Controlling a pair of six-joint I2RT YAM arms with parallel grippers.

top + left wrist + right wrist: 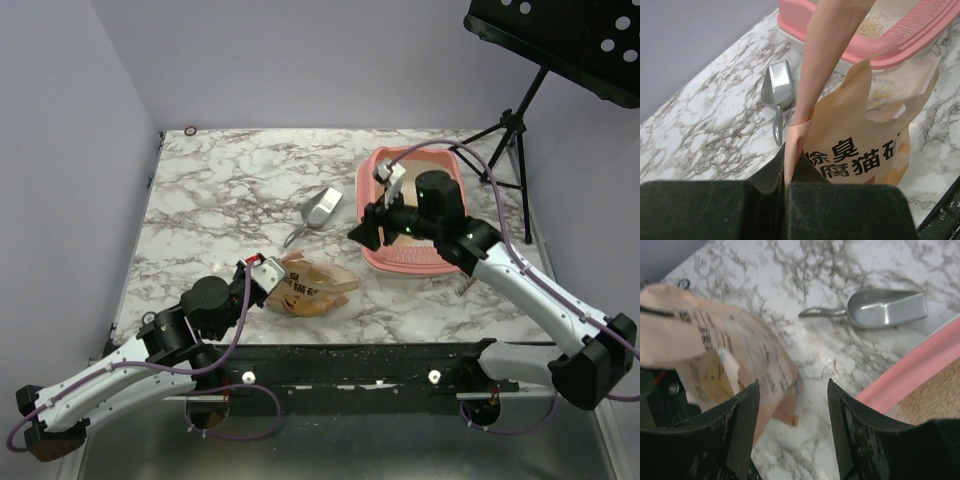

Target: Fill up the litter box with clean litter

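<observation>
Trouble was the grip: your left end effector [786,167] was pinched shut on just a thin flap of the bag [860,135], which slumped on the desk [220,190] near the litter box [400,264]. Your right end effector [792,389] hung wide open, holding nothing. Hoist by that flap and it could've torn or slipped, dumping litter [935,400] short of the rim.

Marble table [215,190], pink litter box [400,266], metal scoop [322,207], orange paper bag [310,292]
</observation>
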